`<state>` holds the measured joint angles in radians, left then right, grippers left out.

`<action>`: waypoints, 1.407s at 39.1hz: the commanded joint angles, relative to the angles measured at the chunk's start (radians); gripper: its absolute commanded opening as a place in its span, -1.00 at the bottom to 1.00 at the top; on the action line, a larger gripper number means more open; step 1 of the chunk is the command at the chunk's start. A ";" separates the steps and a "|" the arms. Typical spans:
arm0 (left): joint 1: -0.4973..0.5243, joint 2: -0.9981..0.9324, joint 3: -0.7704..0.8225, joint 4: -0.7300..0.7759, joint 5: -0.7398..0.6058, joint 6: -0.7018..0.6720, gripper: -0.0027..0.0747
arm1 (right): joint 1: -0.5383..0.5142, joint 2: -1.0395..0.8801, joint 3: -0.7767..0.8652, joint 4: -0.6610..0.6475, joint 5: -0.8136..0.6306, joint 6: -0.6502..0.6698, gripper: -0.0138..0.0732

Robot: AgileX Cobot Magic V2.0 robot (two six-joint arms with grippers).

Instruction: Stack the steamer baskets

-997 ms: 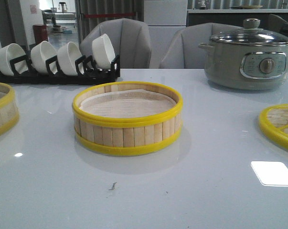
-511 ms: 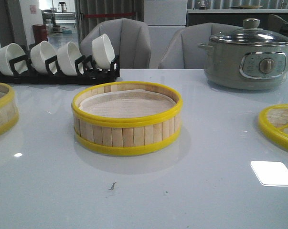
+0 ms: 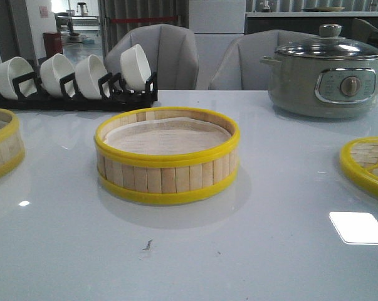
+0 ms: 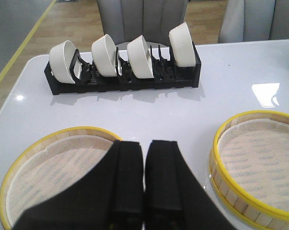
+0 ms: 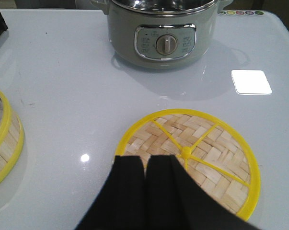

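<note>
One steamer basket (image 3: 167,157) with pale slats, yellow rims and a whitish liner stands at the table's middle; it also shows in the left wrist view (image 4: 259,165) and at the edge of the right wrist view (image 5: 3,143). A second steamer basket (image 3: 0,147) stands at the left edge, and lies under my left gripper in the left wrist view (image 4: 48,167). My left gripper (image 4: 144,148) is shut and empty above that basket's near rim. My right gripper (image 5: 145,160) is shut and empty over the flat woven lid (image 5: 206,158). Neither gripper shows in the front view.
A black rack with several white bowls (image 3: 76,78) stands at the back left, also in the left wrist view (image 4: 120,62). A grey-green electric pot with glass lid (image 3: 326,72) stands at the back right (image 5: 163,31). The woven lid (image 3: 367,164) lies at the right edge.
</note>
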<state>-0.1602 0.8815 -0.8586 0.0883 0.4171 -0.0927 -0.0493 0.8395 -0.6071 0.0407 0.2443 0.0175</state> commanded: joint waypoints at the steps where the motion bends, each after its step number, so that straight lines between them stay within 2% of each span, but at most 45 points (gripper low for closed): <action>1: -0.007 -0.007 -0.036 0.001 -0.059 -0.003 -0.67 | 0.001 -0.003 -0.042 0.001 -0.097 0.000 -0.60; 6: -0.007 -0.007 -0.036 0.001 -0.057 -0.003 -0.67 | 0.001 -0.003 -0.042 0.002 -0.098 0.000 -0.60; 9: -0.007 -0.007 -0.036 0.001 -0.042 -0.003 -0.66 | 0.000 -0.003 -0.042 0.002 -0.080 0.000 -0.52; 11: -0.007 -0.007 -0.036 0.000 -0.027 -0.003 -0.67 | 0.000 -0.003 -0.042 0.002 -0.074 0.000 -0.38; 15: -0.007 -0.004 -0.036 0.000 0.007 -0.003 -0.67 | 0.000 -0.003 -0.042 0.002 -0.064 0.000 0.09; 18: -0.007 0.005 -0.036 0.000 0.032 -0.003 -0.66 | 0.000 -0.003 -0.042 0.002 -0.061 0.000 0.29; 21: -0.007 0.019 -0.036 0.000 0.045 -0.003 -0.61 | 0.000 -0.003 -0.042 0.002 -0.059 0.000 0.26; 23: -0.007 0.030 -0.036 0.000 0.047 -0.003 -0.48 | 0.000 -0.003 -0.042 0.002 -0.054 0.000 0.22; 26: -0.007 0.051 -0.036 0.001 0.047 -0.003 -0.12 | 0.000 -0.003 -0.042 0.002 -0.049 0.000 0.16; 29: -0.007 0.078 -0.036 -0.001 0.041 -0.003 0.34 | 0.000 -0.003 -0.042 0.002 -0.046 0.000 0.13; 32: -0.007 0.111 -0.036 -0.001 0.034 -0.003 0.54 | 0.000 -0.003 -0.042 0.002 -0.041 0.000 0.12; 45: -0.005 0.352 -0.040 -0.003 -0.111 -0.005 0.51 | 0.000 -0.003 -0.042 0.002 -0.028 0.000 0.12; 55: -0.003 0.590 -0.168 0.001 -0.097 -0.005 0.51 | 0.000 -0.003 -0.042 0.002 -0.028 0.000 0.12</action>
<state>-0.1602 1.4409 -0.9500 0.0883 0.3894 -0.0927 -0.0493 0.8395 -0.6074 0.0443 0.2884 0.0188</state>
